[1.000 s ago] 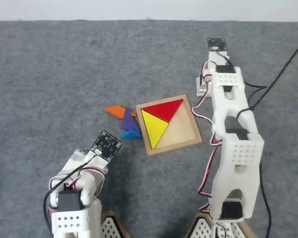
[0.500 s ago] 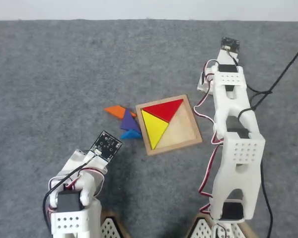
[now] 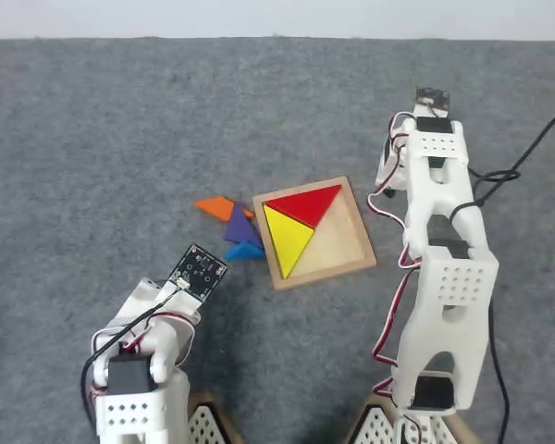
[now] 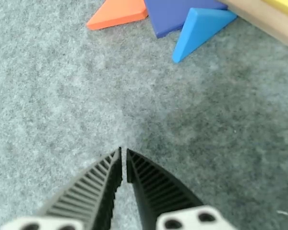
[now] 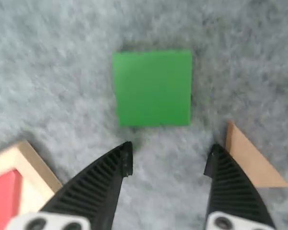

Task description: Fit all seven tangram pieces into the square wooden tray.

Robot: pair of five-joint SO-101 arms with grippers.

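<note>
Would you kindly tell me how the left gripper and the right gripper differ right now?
The left gripper has shut fingers; the right gripper has open fingers. The left gripper is over grey carpet, short of the blue triangle; the right gripper points at the green square. Both hold nothing.

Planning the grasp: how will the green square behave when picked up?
The green square looks flat and rigid, so it likely won't bend or roll. Its low edges on the carpet may be hard to pinch.
</note>
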